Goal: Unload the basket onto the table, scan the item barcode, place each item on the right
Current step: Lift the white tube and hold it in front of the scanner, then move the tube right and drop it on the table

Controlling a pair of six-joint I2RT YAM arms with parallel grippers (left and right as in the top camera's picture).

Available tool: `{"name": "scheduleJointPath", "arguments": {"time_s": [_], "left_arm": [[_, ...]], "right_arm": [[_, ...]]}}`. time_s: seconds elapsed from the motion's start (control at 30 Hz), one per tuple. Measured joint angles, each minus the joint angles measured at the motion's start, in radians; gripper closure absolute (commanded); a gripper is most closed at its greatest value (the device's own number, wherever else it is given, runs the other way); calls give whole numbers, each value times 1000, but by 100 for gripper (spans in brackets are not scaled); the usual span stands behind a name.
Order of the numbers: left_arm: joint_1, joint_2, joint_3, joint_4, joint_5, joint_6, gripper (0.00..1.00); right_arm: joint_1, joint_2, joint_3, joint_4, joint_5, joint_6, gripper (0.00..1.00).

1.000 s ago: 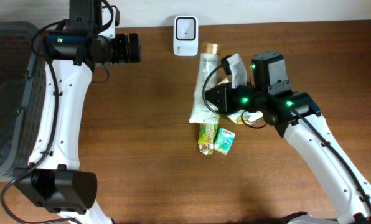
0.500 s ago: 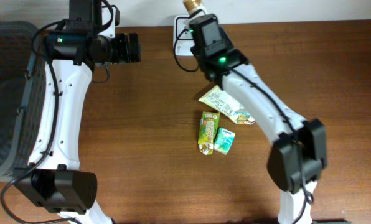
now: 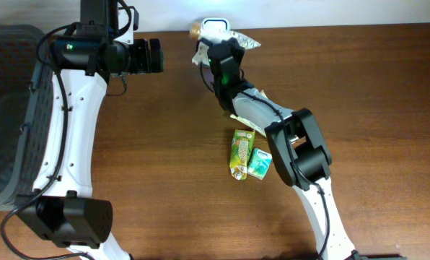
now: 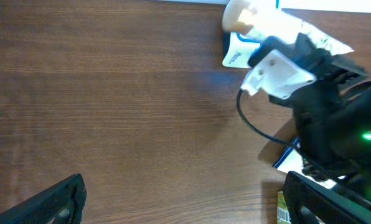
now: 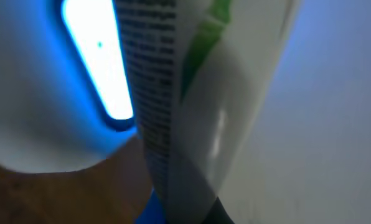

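Observation:
The item is a white tube [image 3: 242, 42] with a tan cap [image 3: 194, 29]. My right gripper [image 3: 216, 52] is shut on it and holds it level, right in front of the white scanner [image 3: 215, 26] at the table's back edge. In the right wrist view the tube's printed side [image 5: 173, 93] sits right beside the scanner's glowing blue window [image 5: 98, 56]; the right gripper [image 5: 195, 199] is mostly hidden behind the tube. In the left wrist view the tube [image 4: 266, 22] shows above the scanner [image 4: 236, 55]. My left gripper [image 3: 154, 55] [image 4: 185, 208] hangs open and empty, to the left of the scanner.
A green carton [image 3: 239, 153] and a small teal packet [image 3: 260, 162] lie mid-table, and a pale pouch [image 3: 242, 118] lies partly under the right arm. A dark basket [image 3: 6, 108] stands at the left edge. The right arm stretches up across the table's middle.
My right arm has swung the tube from the middle of the table up to the scanner at the back edge. The left arm has not moved.

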Motion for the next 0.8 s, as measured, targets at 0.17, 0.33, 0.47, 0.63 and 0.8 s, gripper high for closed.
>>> {"name": "scheduleJointPath", "arguments": {"time_s": [0.17,0.33,0.47,0.63,0.8], "left_arm": [[0,0,0,0,0,0,1],[0,0,0,0,0,0,1],[0,0,0,0,0,0,1],[0,0,0,0,0,0,1],[0,0,0,2,0,0,1]], "right_arm": [[-2,7,0,39,-5,-51,96],[-2,7,0,38,-5,-55,96],[-2,7,0,65,-5,-55,96],[-6,-29,-1,-3,12,-37,96],[-53,-303,-2,-396,23,132,96]]}}
